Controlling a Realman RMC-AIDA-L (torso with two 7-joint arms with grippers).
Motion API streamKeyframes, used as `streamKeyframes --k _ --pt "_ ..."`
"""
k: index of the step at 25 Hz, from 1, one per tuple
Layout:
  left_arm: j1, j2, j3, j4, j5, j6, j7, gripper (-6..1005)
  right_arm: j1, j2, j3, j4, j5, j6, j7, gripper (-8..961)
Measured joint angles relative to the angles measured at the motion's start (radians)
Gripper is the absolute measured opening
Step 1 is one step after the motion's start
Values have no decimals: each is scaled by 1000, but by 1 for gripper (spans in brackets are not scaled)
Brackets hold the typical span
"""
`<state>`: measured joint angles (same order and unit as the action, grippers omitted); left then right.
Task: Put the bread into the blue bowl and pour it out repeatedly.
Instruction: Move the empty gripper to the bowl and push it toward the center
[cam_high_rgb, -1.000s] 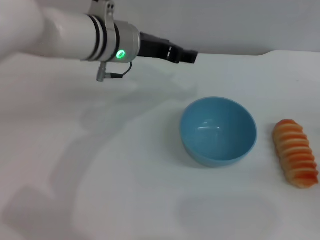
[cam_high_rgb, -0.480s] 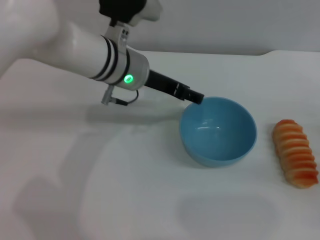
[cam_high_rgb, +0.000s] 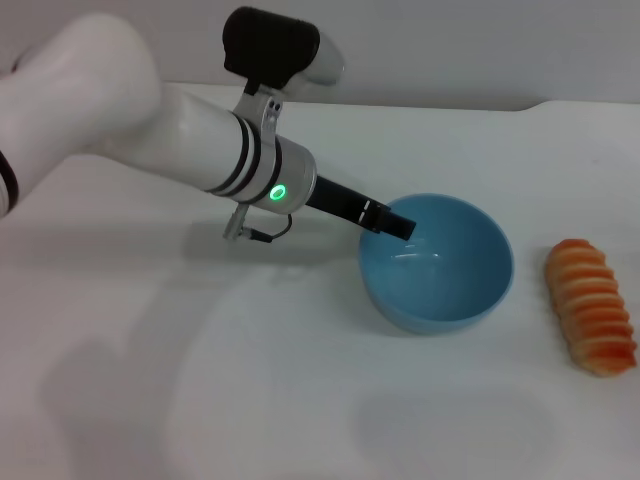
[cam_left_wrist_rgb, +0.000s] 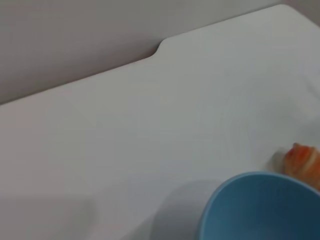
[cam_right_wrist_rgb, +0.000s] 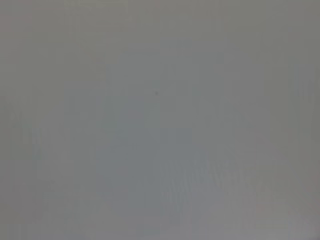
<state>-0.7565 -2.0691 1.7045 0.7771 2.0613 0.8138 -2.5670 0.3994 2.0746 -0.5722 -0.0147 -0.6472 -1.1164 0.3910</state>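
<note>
left tool (cam_high_rgb: 398, 226) lowered from above the table, now at the blue bowl (cam_high_rgb: 440, 290) far-left rim

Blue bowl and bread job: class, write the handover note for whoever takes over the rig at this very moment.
Left gripper: at the blue bowl's rim on the robot's left side, tip just over the edge; holding nothing visible.
Right gripper: out of sight; its wrist camera shows only blank grey.
Blue bowl: upright on the white table, empty.
Bread: lying on the table to the bowl's right, apart from it, untouched.
Done: nothing to show at this moment.
Left: bread into the bowl, pour out, repeat.
</note>
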Motion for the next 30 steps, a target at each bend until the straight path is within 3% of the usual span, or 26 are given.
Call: streamKeyframes --k 8,13,23,30 --pt "-4 -1 84 -59 -25 -109 -9 738 -2 2 0 3 -2 0 0 609" --pt "-13 -3 132 -86 -57 -114 -6 707 -5 3 0 5 -3 0 6 604" --pt "-8 1 147 -87 -121 -101 -1 646 -6 2 0 16 0 0 8 595" --pt "-19 -1 195 -95 -119 -125 0 522 -7 3 0 24 0 -6 9 589"
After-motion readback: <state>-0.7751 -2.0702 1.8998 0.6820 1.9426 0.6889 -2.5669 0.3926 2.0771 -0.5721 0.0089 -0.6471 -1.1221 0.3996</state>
